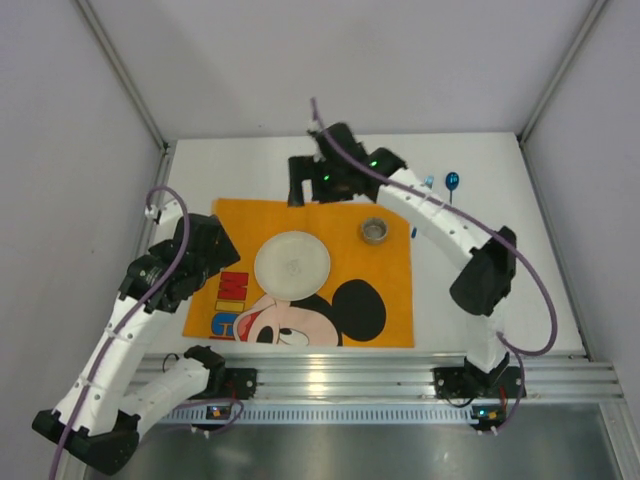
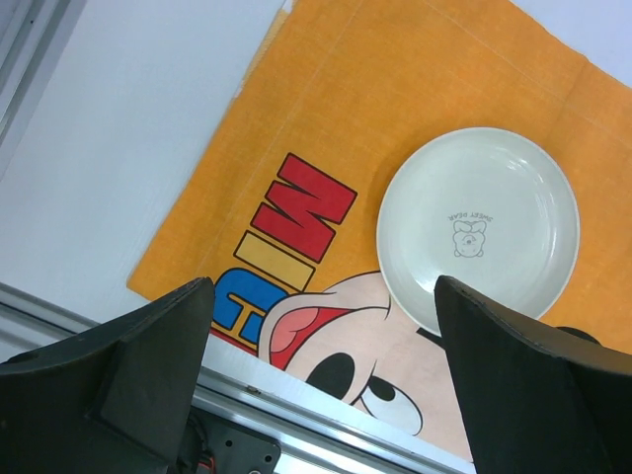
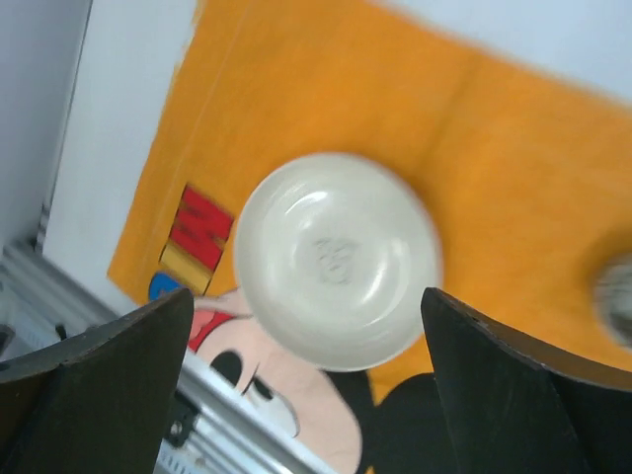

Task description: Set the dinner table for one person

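Note:
The white dinner table [image 1: 250, 170] carries an orange Mickey Mouse placemat [image 1: 390, 290]. A white plate [image 1: 292, 264] lies on the placemat's middle, and a small metal cup [image 1: 374, 231] stands on the mat to its right. My left gripper [image 1: 222, 243] is open and empty over the mat's left edge. In its wrist view [image 2: 324, 296] the plate [image 2: 478, 227] is ahead to the right. My right gripper [image 1: 300, 180] is open and empty above the mat's far edge. In its wrist view [image 3: 306, 296] the plate [image 3: 336, 262] lies below between the fingers.
Blue-handled utensils [image 1: 452, 182] lie on the table at the back right, beside the right arm. An aluminium rail [image 1: 380, 375] runs along the near edge. White walls close in the left, back and right sides.

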